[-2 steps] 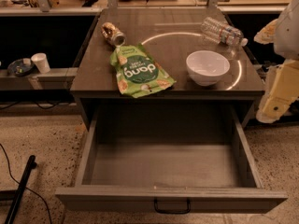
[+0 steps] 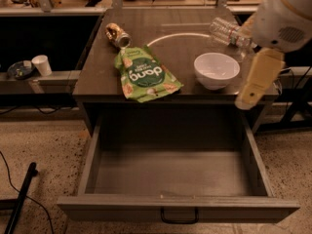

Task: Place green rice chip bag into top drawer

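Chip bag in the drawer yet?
No, the chip bag lies on the tabletop above the open drawer; the claw hangs beside the bowl.

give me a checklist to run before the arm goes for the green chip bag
1. Is the top drawer open: ok, it is pulled far out.
2. Room inside the drawer: ok, nothing shows on its floor.
3. Is the green rice chip bag reachable: ok, it lies flat and uncovered near the front edge of the table.
4. Is the bag free of the crushed can: cannot tell, the can sits right at the bag's far corner.
5. Is the white bowl out of the way: ok, it stands apart to the right of the bag.
6. Is the end effector over the bag: not ok, it hangs by the table's front right corner, beyond the bowl.
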`<state>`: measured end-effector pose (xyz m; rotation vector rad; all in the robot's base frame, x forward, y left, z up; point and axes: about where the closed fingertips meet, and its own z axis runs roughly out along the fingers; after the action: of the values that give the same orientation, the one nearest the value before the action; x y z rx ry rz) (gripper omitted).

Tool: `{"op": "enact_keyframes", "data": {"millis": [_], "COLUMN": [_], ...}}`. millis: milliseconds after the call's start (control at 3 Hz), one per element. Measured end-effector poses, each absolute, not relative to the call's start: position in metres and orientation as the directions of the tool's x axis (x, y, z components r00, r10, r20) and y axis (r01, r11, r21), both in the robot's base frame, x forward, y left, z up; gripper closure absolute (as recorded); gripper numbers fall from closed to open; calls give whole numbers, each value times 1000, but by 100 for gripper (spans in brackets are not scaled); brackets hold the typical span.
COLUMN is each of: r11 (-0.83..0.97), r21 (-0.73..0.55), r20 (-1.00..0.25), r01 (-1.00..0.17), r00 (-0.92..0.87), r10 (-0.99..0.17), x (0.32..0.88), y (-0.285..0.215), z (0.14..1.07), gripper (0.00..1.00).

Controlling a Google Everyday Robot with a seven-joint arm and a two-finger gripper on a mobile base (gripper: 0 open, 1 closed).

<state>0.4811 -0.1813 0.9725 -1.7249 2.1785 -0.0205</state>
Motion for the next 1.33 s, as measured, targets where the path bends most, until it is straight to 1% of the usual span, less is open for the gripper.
{"op": "enact_keyframes", "data": {"millis": [333, 667, 1000, 1333], "r11": [215, 201, 299, 373], "r21": [-199, -139, -49, -28], "r20": [-363, -425, -468, -476], "r01": [-956, -970, -953, -928], "r00": [-131, -125, -242, -315], "r10": [-922, -897, -850, -821], "x": [543, 592, 620, 636], "y": [-111, -37, 26, 48], "z": [961, 937, 895, 863], "gripper": [0, 0, 0, 0]}}
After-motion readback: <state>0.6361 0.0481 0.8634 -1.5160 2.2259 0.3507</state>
